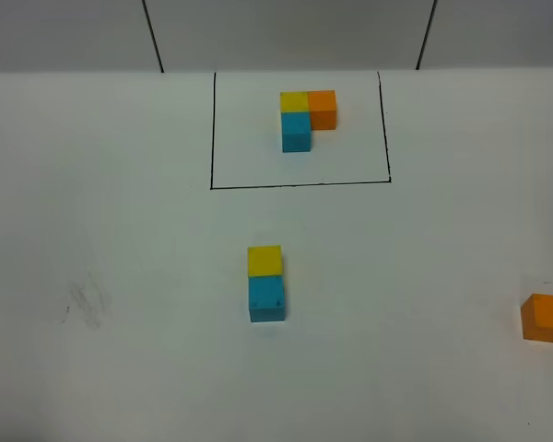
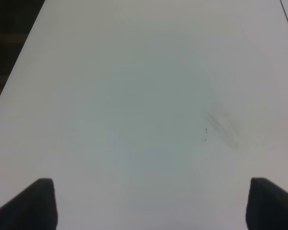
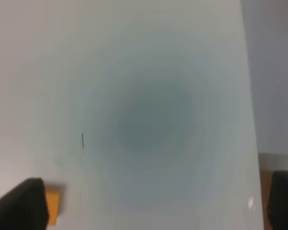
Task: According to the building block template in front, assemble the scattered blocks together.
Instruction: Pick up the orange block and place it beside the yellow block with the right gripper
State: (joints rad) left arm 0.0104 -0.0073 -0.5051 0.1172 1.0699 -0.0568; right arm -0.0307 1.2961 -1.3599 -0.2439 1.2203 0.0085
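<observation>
Scattered blocks [image 1: 266,293]: yellow cube [image 1: 264,261] + blue cube [image 1: 266,297] touching, mid table [image 1: 120,230], near side of the building block template [image 1: 304,118]; orange cube [image 1: 546,317] well apart, at right edge. Left gripper [image 2: 149,203]: wide, nothing btw fingers. Right gripper [image 3: 153,203]: wide too, empty, orange just beside one finger, not btw. Step in hand, probably: fetch orange w/ right. Centre jaws first, grip flat faces, keep square, set down touching right face of yellow w/o pushing the pair. Long axis of pair: toward template, yellow end nearest it, same as there.
</observation>
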